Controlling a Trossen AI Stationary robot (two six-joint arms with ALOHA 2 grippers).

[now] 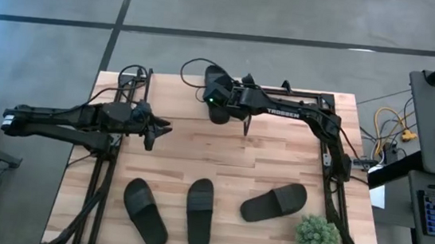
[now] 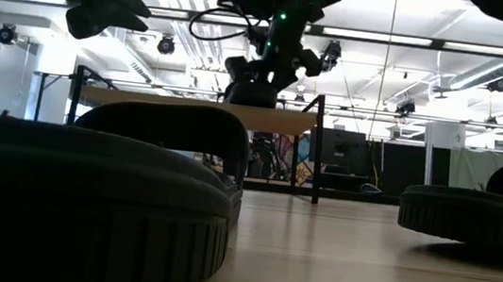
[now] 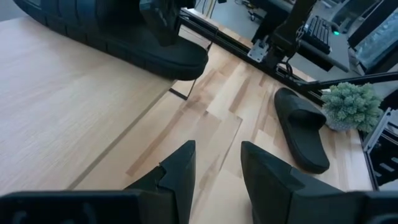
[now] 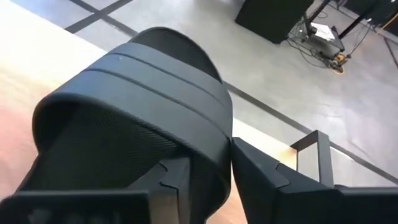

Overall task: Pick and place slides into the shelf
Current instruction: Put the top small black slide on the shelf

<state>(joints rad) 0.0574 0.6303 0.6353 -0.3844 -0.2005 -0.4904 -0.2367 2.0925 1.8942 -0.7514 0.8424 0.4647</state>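
My right hand (image 1: 218, 98) is opening around a slide's strap — the shelf (image 2: 200, 109) lies just beneath it; my left hand (image 1: 157, 129) waits open.

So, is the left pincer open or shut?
Open: the left pincer shows a clear gap between its fingers, with nothing held.

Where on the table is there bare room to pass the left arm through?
Bare wood runs across the table's middle, between the left gripper and the right arm's frame post, above the three slides lying along the near edge. That near edge is crowded, with the plant by it. At the far side, the right gripper is opening around a slide's strap over the shelf.
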